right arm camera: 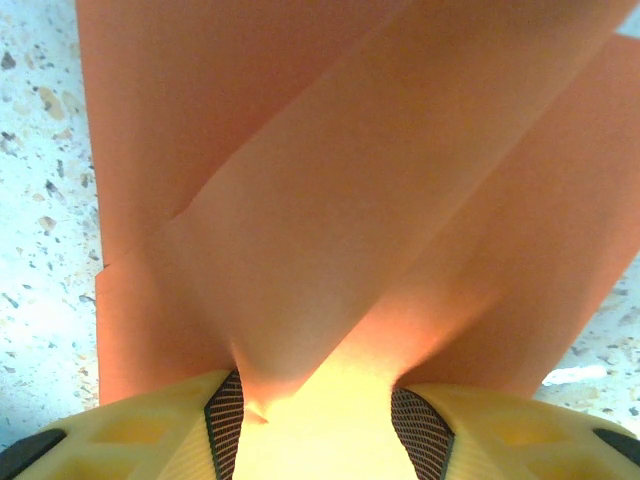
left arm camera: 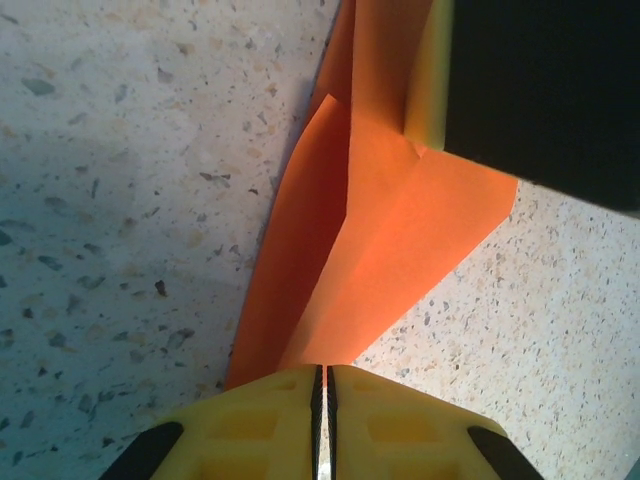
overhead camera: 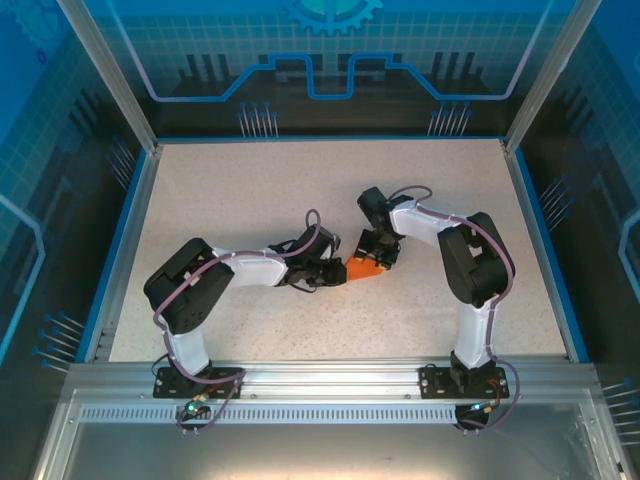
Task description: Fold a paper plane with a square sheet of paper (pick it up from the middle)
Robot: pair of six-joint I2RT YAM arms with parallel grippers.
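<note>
Orange paper plane [overhead camera: 363, 270], partly folded, lies centre frame on the table [overhead camera: 250, 190] in top view. Left gripper [left arm camera: 322, 375] nearly shut at its narrow end; right gripper [right arm camera: 318, 395] grasps a raised fold between parted fingers.

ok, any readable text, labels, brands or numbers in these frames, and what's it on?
None readable.
The orange paper is plain on every visible face.
The yellow left gripper carries no marking.
The blue back panel bears a gear graphic and line art, no letters or digits.
</note>
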